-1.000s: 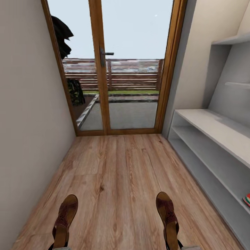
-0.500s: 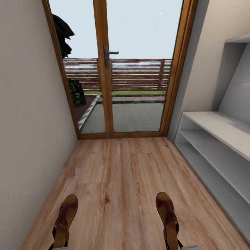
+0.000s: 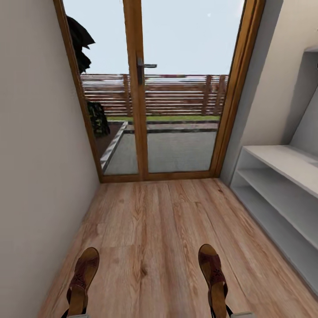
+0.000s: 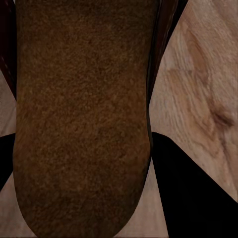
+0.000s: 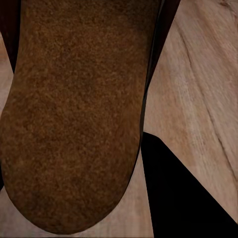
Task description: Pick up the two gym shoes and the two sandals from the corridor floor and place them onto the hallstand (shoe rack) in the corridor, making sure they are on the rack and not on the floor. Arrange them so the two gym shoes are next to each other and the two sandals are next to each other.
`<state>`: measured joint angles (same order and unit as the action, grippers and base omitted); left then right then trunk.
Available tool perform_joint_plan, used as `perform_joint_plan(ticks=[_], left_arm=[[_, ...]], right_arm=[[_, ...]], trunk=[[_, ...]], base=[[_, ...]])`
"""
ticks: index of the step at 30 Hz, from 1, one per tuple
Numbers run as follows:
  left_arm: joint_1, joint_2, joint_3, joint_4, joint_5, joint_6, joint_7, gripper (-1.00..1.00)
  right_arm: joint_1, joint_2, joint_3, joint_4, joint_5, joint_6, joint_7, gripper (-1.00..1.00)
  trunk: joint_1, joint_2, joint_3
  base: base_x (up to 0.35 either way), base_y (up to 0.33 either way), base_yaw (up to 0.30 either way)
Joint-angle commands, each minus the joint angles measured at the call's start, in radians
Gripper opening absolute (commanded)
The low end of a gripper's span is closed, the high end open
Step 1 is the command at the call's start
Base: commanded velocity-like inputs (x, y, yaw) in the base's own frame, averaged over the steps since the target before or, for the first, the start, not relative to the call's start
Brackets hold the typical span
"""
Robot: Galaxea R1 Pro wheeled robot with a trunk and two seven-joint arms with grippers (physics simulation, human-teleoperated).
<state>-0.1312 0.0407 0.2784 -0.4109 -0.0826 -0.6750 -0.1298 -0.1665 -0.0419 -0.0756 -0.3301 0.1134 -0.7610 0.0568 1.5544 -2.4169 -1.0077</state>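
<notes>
Nearest to the robot, two sandals are held up over the floor (image 3: 154, 229), one per arm, toes pointing away toward the door. The left sandal (image 3: 81, 278) sits at the head view's lower left, the right sandal (image 3: 213, 276) at the lower right, and both are cut off at the heel by the frame's bottom edge. Only slivers of dark finger show beside each heel, so the left gripper (image 3: 73, 314) and right gripper (image 3: 221, 314) look clamped on their sandals, though the jaws themselves are mostly hidden. Both wrist views are basically fuzzy brown sole up close, left sandal (image 4: 82, 119) and right sandal (image 5: 79, 114), with dark wedges and wood planks around them. No brand or writing readable anywhere.

Further on, the rack (image 3: 282, 176) runs along the right wall, cut off by the frame's right edge; the visible shelves look bare. At the far end is a wood-framed glass door (image 3: 141, 88) with a dark handle (image 3: 145, 67), and a slatted fence (image 3: 176, 95) outside.
</notes>
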Motion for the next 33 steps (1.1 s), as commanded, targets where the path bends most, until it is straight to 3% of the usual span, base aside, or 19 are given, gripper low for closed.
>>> perform_joint_plan(ticks=[1, 8, 33], left_arm=[[-0.001, -0.001, 0.008, 0.001, -0.011, -0.003, -0.005, -1.00], [-0.001, -0.001, 0.008, 0.001, -0.011, -0.003, -0.005, -1.00], [-0.001, -0.001, 0.008, 0.001, -0.011, -0.003, -0.005, -1.00]], right_arm=[[-0.001, 0.001, -0.009, 0.000, 0.003, -0.003, 0.008, -1.00], [-0.001, 0.001, -0.009, 0.000, 0.003, -0.003, 0.008, -1.00], [-0.001, 0.002, -0.009, 0.001, 0.003, -0.003, 0.008, -1.00]], trunk=[[0.000, 0.000, -0.001], [0.000, 0.000, -0.001], [0.000, 0.000, -0.001]], base=[[0.296, 0.178, -0.172], [0.314, 0.125, -0.235], [0.338, 0.005, -0.263]])
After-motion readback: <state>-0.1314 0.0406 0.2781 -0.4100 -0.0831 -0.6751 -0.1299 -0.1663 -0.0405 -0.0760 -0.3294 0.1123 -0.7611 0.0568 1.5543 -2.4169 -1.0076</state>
